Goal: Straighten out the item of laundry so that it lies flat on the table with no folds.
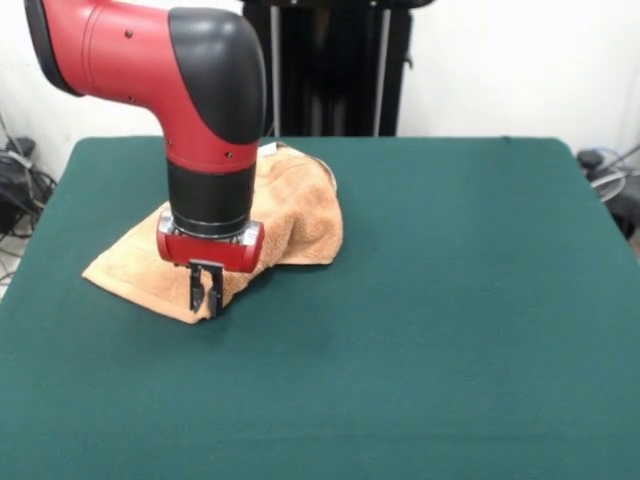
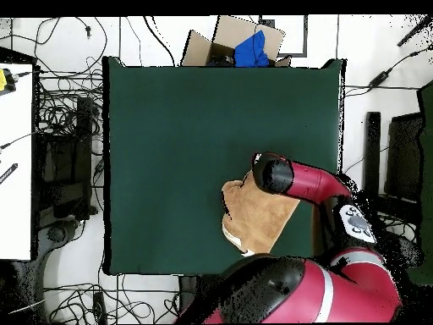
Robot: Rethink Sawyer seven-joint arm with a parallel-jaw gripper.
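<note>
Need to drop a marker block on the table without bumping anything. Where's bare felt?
In the front view, the table is bare felt across its whole right side and along the near edge. It is crowded only left of centre, where the bunched towel lies with the arm's claw down at its near edge. A narrow bare strip remains left of the towel.

We found the towel [image 1: 300, 215] lying bunched on the table [image 1: 450, 300], left of centre. The gripper [image 1: 206, 290] stood over its front edge.
</note>
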